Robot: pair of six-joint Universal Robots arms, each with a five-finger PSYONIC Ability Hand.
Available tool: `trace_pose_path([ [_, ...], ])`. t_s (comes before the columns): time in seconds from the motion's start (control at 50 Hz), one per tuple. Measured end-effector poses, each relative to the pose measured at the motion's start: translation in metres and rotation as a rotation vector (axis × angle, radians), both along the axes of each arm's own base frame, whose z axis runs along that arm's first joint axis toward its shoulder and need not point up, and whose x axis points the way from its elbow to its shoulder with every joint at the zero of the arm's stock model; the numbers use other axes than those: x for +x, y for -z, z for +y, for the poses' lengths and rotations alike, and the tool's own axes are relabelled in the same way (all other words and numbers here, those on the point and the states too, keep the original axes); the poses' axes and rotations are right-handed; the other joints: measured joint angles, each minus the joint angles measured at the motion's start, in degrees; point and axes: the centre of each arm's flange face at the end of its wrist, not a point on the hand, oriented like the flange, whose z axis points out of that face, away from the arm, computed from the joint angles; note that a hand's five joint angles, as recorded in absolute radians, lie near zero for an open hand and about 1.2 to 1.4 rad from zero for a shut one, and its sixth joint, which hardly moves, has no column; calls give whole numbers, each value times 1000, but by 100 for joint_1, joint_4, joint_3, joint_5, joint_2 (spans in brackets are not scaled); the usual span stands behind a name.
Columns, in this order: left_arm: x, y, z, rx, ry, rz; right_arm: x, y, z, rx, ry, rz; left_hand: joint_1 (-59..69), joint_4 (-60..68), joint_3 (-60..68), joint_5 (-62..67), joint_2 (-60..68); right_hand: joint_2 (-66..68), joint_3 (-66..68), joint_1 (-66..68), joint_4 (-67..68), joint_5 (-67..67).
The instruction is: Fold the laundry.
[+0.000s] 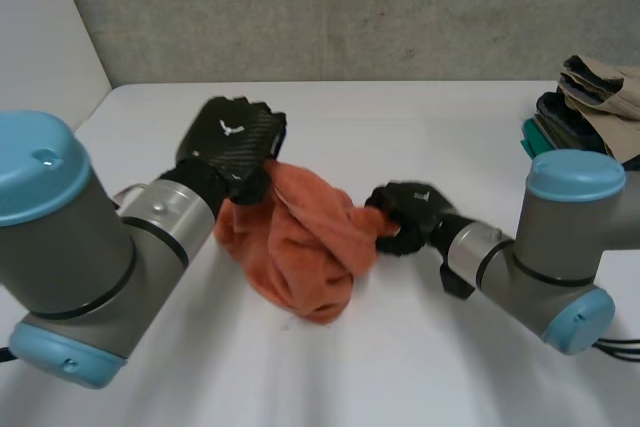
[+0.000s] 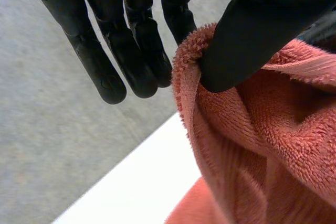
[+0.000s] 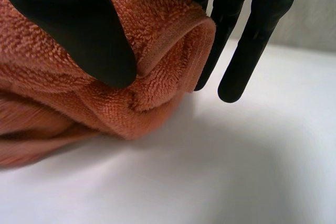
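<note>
An orange terry towel [image 1: 300, 247] lies bunched in the middle of the white table [image 1: 400, 127], its upper left part lifted. My left hand [image 1: 235, 139] holds that raised edge. In the left wrist view the thumb [image 2: 252, 30] pinches the towel's hem [image 2: 189, 72] while the fingers [image 2: 131, 45] reach out straight beside it. My right hand [image 1: 405, 215] grips the towel's right end low over the table. In the right wrist view its thumb [image 3: 73, 24] presses a folded hem of the towel [image 3: 168, 40] against the fingers [image 3: 236, 35] behind it.
A pile of folded clothes [image 1: 590, 107], beige over dark blue and green, sits at the table's far right edge. A grey wall runs behind the table. Bare table surface lies in front of the towel and behind it.
</note>
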Motion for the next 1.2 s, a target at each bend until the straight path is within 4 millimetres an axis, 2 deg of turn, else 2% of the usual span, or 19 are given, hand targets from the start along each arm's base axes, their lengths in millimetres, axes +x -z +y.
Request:
trace_pose_path([
  [0.12, 19, -36, 1, -115, -62, 12, -13, -67, -14, -297, 85, 35, 0, 1, 0, 0, 0, 0, 10, 0, 73, 0],
  [0.14, 20, -40, 1, -128, -68, 12, -14, -71, -14, -315, 89, 38, 0, 1, 0, 0, 0, 0, 15, 0, 73, 0],
  [0.16, 26, -51, 2, -169, -83, 11, -19, -96, -13, -415, 105, 58, 0, 4, 0, 0, 0, 3, 74, 0, 74, 0],
  [0.18, 27, -53, 2, -180, -87, 10, -21, -105, -12, -449, 110, 64, 0, 4, 0, 0, 0, 11, 86, 0, 74, 0],
  [0.24, 38, -80, 7, -294, -117, 3, -33, -170, 5, -707, 150, 122, 0, 19, 1, -2, 0, 23, 150, 0, 76, 0],
  [0.28, 42, -90, 9, -341, -126, 1, -40, -199, 17, -812, 174, 145, 0, 20, 2, 0, 0, 77, 155, 27, 77, 93],
  [0.34, 43, -98, 11, -386, -134, 0, -48, -229, 33, -895, 206, 172, 0, 20, 3, 53, 0, 105, 155, 180, 77, 287],
  [0.38, 43, -97, 10, -392, -134, -6, -52, -237, 40, -902, 215, 191, 0, 21, 3, 55, 0, 105, 155, 180, 78, 304],
  [0.46, 38, -80, 4, -356, -129, -35, -52, -229, 42, -826, 197, 245, 0, 21, 3, 55, 0, 105, 155, 179, 81, 316],
  [0.58, 26, -19, -20, -204, -109, -127, -43, -162, 20, -558, 101, 400, 0, 21, 3, 55, 0, 106, 156, 179, 93, 316],
  [0.62, 23, -3, -26, -167, -106, -149, -41, -148, 15, -514, 84, 428, 0, 21, 3, 55, 1, 105, 156, 179, 98, 316],
  [0.7, 17, 35, -40, -85, -101, -196, -37, -100, -1, -392, 34, 514, 0, 21, 3, 55, 4, 106, 156, 179, 99, 308],
  [0.8, 13, 58, -46, -35, -96, -225, -37, -67, -8, -312, 12, 561, 0, 21, 3, 55, 4, 68, 104, 179, 28, 289],
  [0.82, 12, 64, -45, -22, -92, -231, -39, -58, -9, -284, 8, 569, 0, 21, 3, 55, 4, -390, -335, 79, -454, -34],
  [0.86, 12, 67, -44, -15, -88, -235, -41, -52, -10, -262, 11, 570, 0, 21, 3, 50, 4, -1079, -1062, -441, -1094, -690],
  [0.88, 11, 67, -43, -12, -86, -237, -43, -50, -11, -251, 16, 568, 0, 21, 3, 55, 4, -1603, -1577, -1053, -1694, -1308],
  [0.9, 11, 68, -41, -9, -82, -238, -47, -48, -13, -235, 26, 563, 0, 21, 3, 50, 4, -3103, -3040, -2440, -3047, -2692],
  [0.96, 11, 68, -36, -6, -75, -241, -56, -48, -18, -207, 52, 545, 0, 21, 3, 55, 4, -4462, -4438, -3851, -4581, -4279],
  [1.2, 21, 65, -14, 9, -67, -248, -90, -96, -31, -155, -21, 531, 0, 21, 3, 55, 4, -4489, -4592, -3907, -4777, -4522],
])
